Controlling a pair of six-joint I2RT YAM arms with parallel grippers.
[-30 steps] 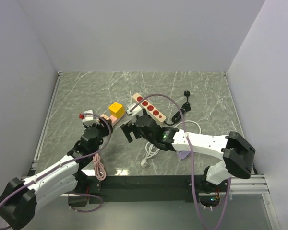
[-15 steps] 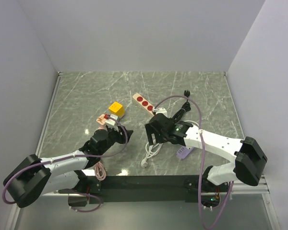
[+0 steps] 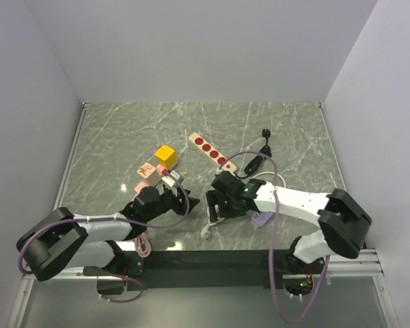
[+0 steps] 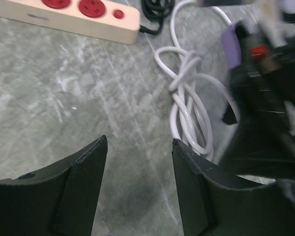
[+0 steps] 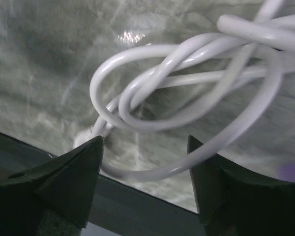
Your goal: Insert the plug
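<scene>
We reckon this is a robotics lab test cell: plain white panels [image 3: 191,48] box in a marble-look table [image 3: 123,130] on 3 sides, w/ metal rail [image 3: 67,171] at frame left, and left arm [image 3: 99,224] & right arm [image 3: 294,202] bolted at bottom.

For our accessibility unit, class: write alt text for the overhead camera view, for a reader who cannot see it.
The left gripper and right gripper, both empty, face each other low over a green marble table, beside a coiled white cable. Beyond them, the yellow block sits left of a beige power strip.
</scene>
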